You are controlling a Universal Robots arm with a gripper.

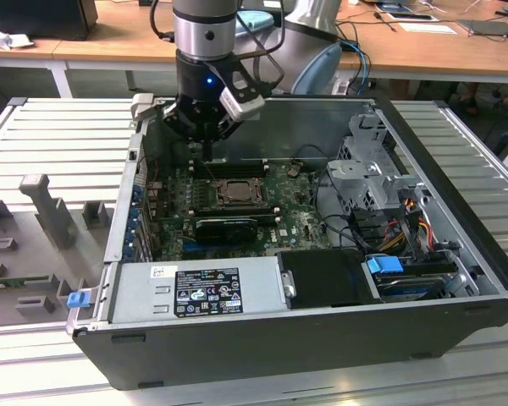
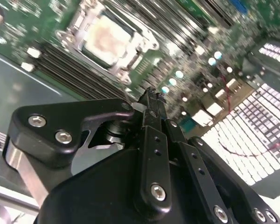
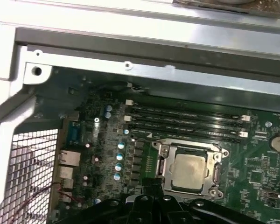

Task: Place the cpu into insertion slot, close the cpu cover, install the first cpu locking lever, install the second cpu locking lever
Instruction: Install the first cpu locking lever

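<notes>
In the upper middle of the exterior view, the black gripper (image 1: 207, 154) hangs over the green circuit board (image 1: 300, 222), jaws pinched together and empty. In the second wrist view, the tan-grey square cpu (image 2: 107, 37) sits in the black-rimmed insertion slot (image 2: 87, 48). In the first wrist view, the thin silver cpu cover (image 3: 191, 148) frames it.

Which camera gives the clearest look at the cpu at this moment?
The first wrist view: the cpu lies almost square to the camera, its whole tan face visible with nothing in front of it. The second wrist view shows it at a steep slant. The exterior view shows it as a small square in mid-board.
</notes>
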